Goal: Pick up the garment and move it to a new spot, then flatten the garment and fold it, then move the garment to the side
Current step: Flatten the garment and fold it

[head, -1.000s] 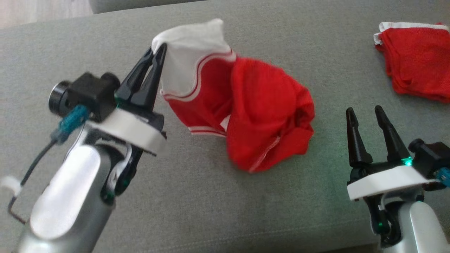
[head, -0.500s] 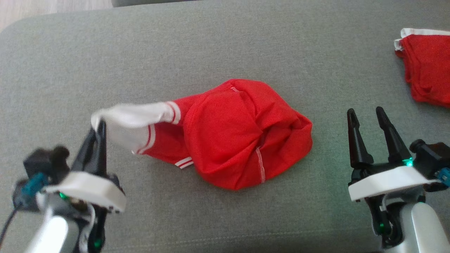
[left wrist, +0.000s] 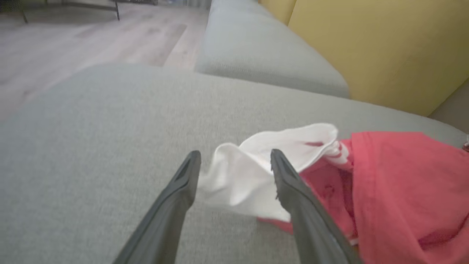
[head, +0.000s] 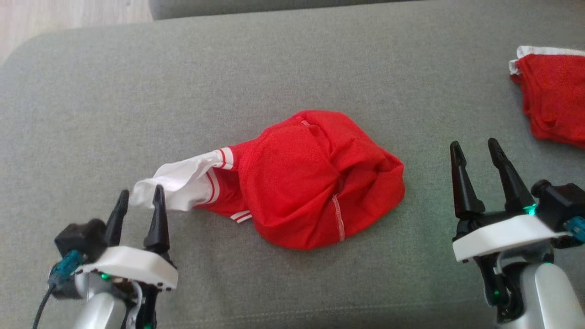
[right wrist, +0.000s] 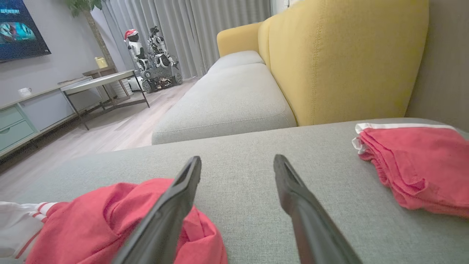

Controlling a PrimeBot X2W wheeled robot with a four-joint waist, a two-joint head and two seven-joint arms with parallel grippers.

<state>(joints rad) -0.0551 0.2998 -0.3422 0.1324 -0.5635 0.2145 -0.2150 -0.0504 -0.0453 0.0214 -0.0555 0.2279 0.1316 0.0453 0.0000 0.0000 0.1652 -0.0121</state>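
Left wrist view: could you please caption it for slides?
Open left claw frames the white end of the red garment on a grey sofa.

The garment (head: 315, 183) in the middle of the frame is soft red cloth with tiny holes, and its end at the left is smooth white cloth. The sofa seat (head: 274, 59) under it is grey, rough, dull cloth. The fingers (head: 461, 183) of the right hand (head: 474, 144) look like dull black plastic. The floor (head: 68, 13) at the upper left is pale smooth wood.
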